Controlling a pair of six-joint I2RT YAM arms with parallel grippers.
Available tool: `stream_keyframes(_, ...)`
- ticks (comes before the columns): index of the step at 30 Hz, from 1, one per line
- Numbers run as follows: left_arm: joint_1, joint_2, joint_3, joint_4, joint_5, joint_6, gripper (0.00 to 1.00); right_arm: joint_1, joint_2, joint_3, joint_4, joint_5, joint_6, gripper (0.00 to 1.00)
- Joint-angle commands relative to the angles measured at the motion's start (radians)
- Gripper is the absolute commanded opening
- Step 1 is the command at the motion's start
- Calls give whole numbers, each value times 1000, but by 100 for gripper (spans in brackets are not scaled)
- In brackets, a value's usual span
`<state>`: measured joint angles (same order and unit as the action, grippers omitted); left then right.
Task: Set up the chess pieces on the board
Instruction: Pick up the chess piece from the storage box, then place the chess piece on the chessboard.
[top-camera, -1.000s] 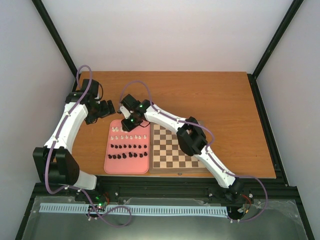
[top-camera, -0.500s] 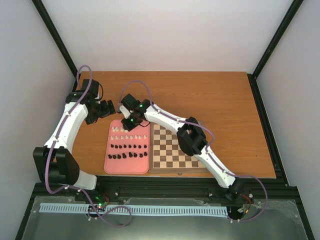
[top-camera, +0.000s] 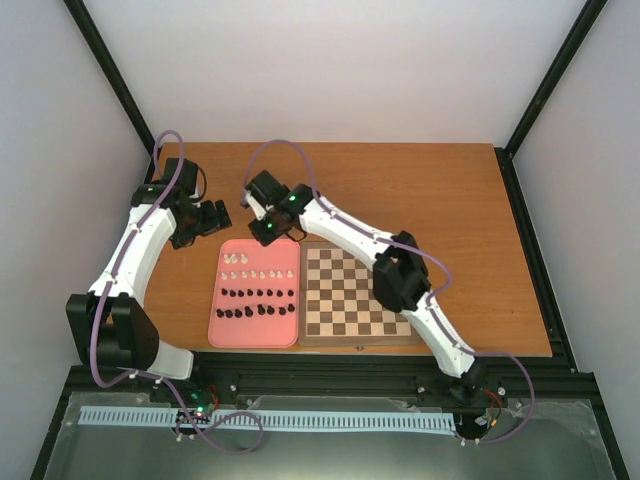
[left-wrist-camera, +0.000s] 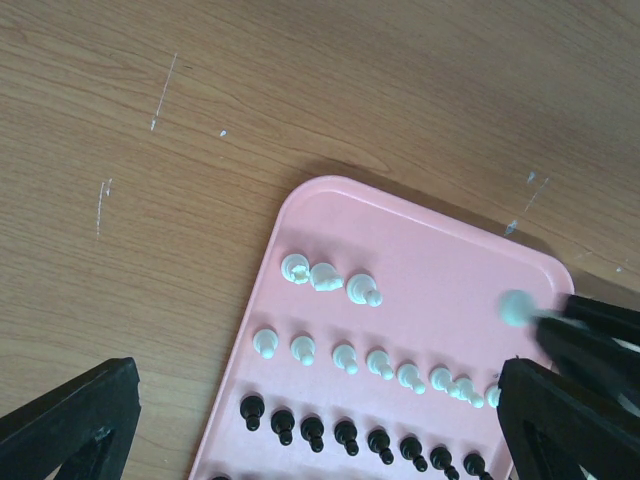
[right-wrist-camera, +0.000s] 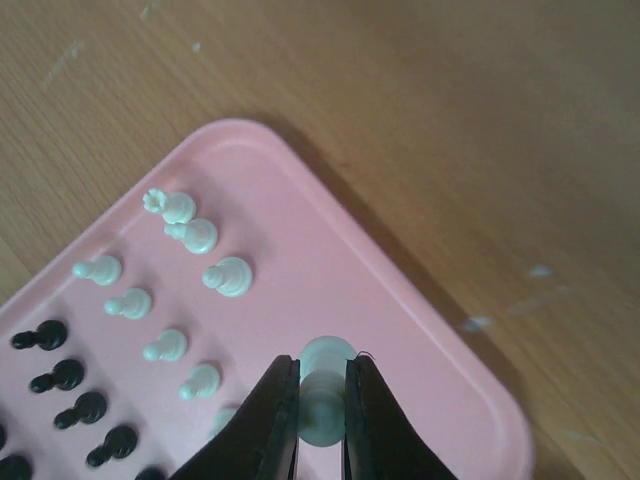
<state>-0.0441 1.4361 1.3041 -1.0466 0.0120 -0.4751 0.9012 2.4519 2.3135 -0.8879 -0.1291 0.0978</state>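
While the right pincer (right-wrist-camera: 322, 405) grips a white piece (right-wrist-camera: 326, 362) below its head above the pink tray (right-wrist-camera: 430, 340) beside the board (top-camera: 358, 297), the left pincer (left-wrist-camera: 318, 425) gapes empty; piece probably light, rigid, slippery.

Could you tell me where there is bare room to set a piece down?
On the board, every visible square is bare, as is the table beyond it. The tray is crowded with pieces, except its near strip.
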Motion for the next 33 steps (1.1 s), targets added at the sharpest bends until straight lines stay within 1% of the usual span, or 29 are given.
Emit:
stream_keyframes(1,5,-10,-4,14,13,-5,100,-29,-186,-84,-24,125,24,3)
stream_keyframes(4,4,-9,-6,17,22,-7,100,-61,-312,-281,9,158,42,3)
stream_keyframes(8,5,-2,-6,22,36,-8,100,-129,-449,-533,57,156,73,3)
stream_keyframes(12,5,0,-11,29,44,-10,100,-204,-532,-701,96,135,75,3)
stream_keyframes(20,5,8,-14,35,57,-10,100,-257,-545,-784,91,144,37,4)
stream_keyframes(33,5,13,-19,36,56,-8,100,-260,-573,-850,98,165,37,4)
